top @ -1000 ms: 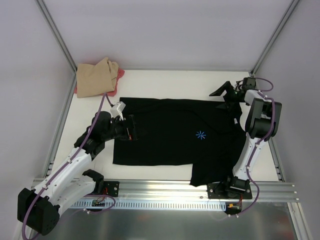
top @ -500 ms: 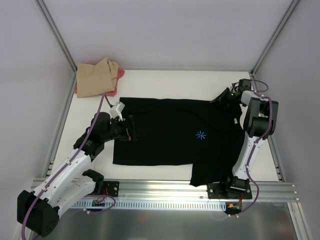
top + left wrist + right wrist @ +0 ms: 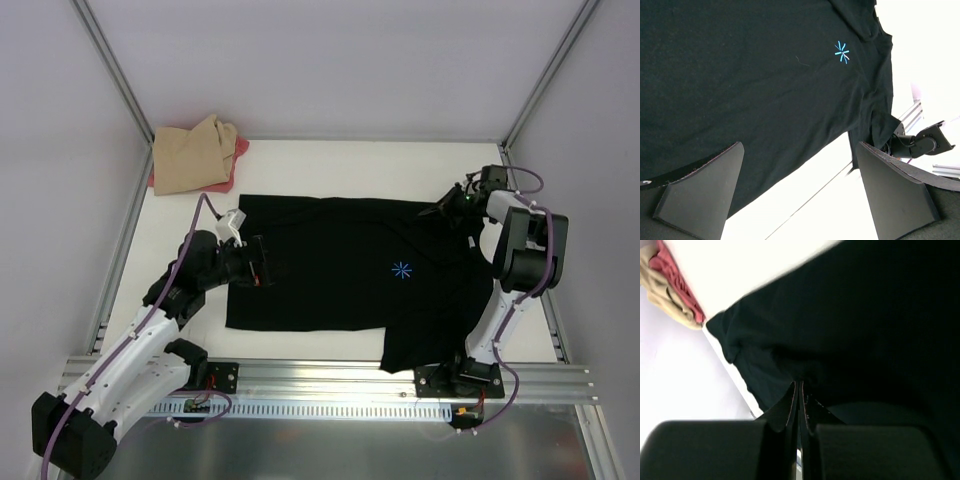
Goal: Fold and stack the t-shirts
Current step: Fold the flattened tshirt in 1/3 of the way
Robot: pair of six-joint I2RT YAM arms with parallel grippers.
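Pinching the limp black short-sleeved cloth t-shirt [image 3: 340, 270] at its far right edge, we keep right gripper [image 3: 799, 386] clenched on light, drapey fabric (slips easily); left gripper [image 3: 800, 147] gapes above the opposite edge.

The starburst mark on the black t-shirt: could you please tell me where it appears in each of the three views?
Top external: the starburst mark sits right of centre, on the chest of the black t-shirt.
Left wrist: in the upper part, right of centre, on the same cloth.
Right wrist: not in it; only plain black cloth shows there.
Shared landmark: the black t-shirt, seen in all three views.
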